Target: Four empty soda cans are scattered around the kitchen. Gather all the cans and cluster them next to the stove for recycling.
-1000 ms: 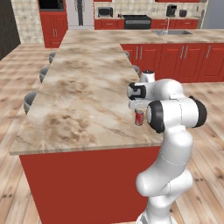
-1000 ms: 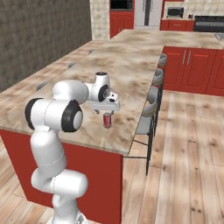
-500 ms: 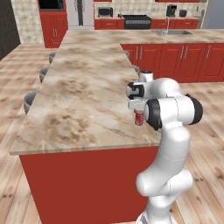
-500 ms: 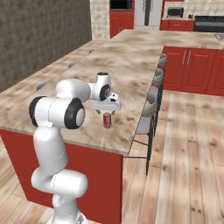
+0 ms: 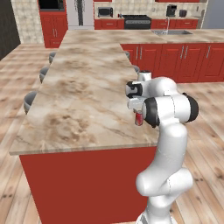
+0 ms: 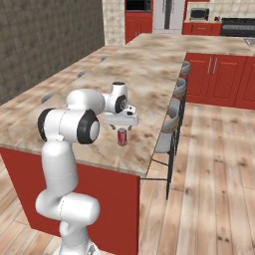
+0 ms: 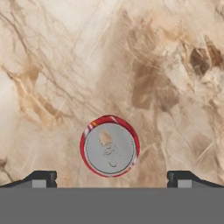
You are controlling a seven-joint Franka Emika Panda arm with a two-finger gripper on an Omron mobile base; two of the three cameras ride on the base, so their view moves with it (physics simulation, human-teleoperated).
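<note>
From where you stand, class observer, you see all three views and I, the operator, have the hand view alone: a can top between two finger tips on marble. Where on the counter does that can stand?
Observer: The red soda can stands upright near the island counter's long edge, on the robot's side.
Operator: Is the tool touching it?
Observer: No. In the right base view the tool hangs open above the can, with a gap over its top.
Operator: Where is the stove from here?
Observer: The stove sits on the far wall counter, well beyond the island's other end.
</note>
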